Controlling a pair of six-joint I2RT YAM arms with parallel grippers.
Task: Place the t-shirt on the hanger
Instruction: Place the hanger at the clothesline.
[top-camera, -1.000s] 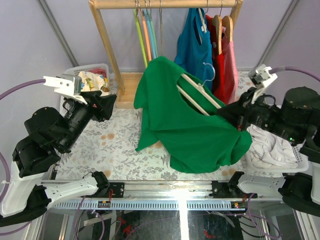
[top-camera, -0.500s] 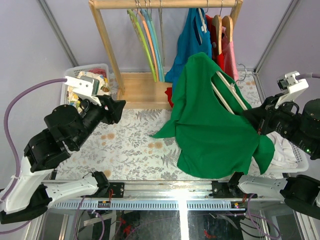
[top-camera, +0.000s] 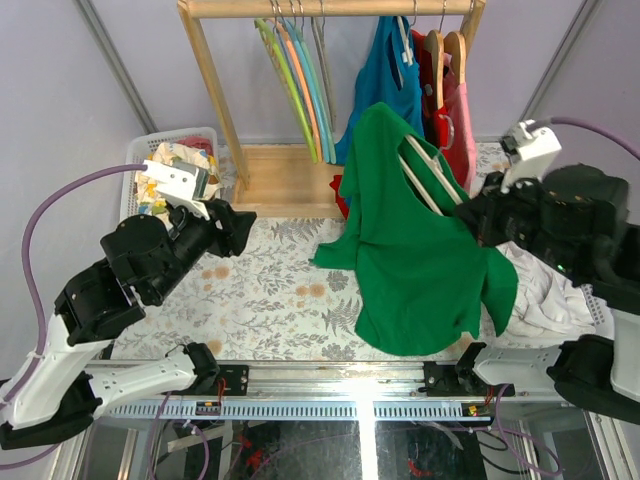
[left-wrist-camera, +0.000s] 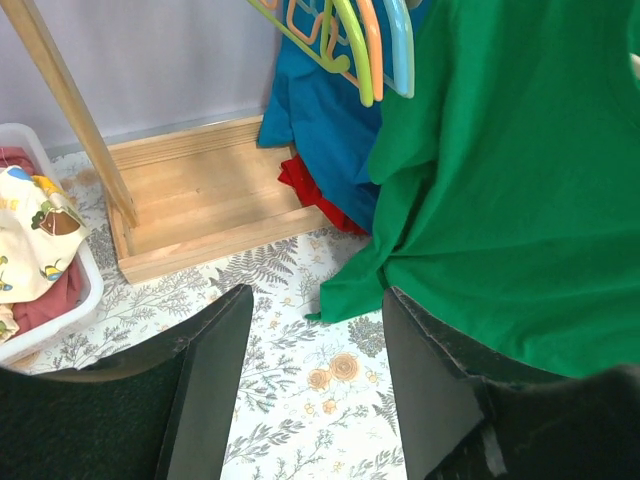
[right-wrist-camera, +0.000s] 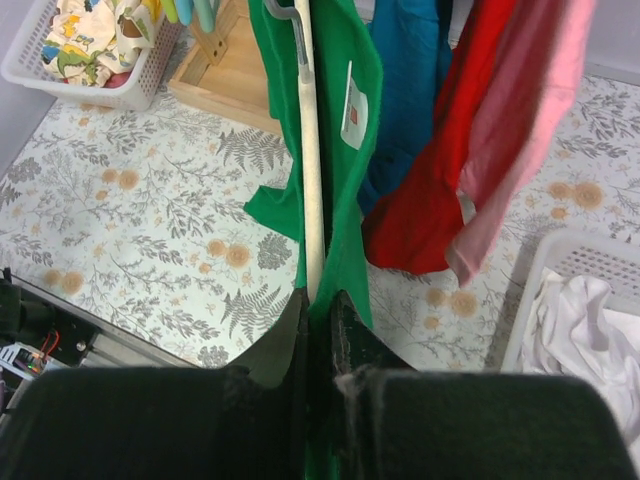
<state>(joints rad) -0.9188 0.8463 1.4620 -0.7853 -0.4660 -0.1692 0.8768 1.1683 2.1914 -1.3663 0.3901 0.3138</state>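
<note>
The green t-shirt (top-camera: 410, 255) hangs draped over the pale beige hanger (top-camera: 425, 185), which is tilted, its silver hook up near the red garment. My right gripper (top-camera: 480, 222) is shut on the hanger's lower arm with green fabric pinched in too. The right wrist view shows this: the hanger (right-wrist-camera: 312, 150) and t-shirt (right-wrist-camera: 342, 230) run straight into the gripper (right-wrist-camera: 320, 300). My left gripper (top-camera: 238, 222) is open and empty over the floral tabletop, left of the shirt. From the left wrist, the t-shirt (left-wrist-camera: 500, 180) hangs just beyond the gripper (left-wrist-camera: 315, 330).
A wooden rack (top-camera: 215, 100) at the back holds green, orange and blue hangers (top-camera: 300, 80), a blue garment (top-camera: 385, 70) and a red garment (top-camera: 455, 130). A white basket (top-camera: 140, 150) of printed clothes stands far left. Another basket (top-camera: 600, 325) with white cloth sits right.
My right arm swung the hanger and t-shirt rightward, then back toward the rack; the shirt now hangs more upright. My left arm lowered and reached right, its jaws open throughout.
</note>
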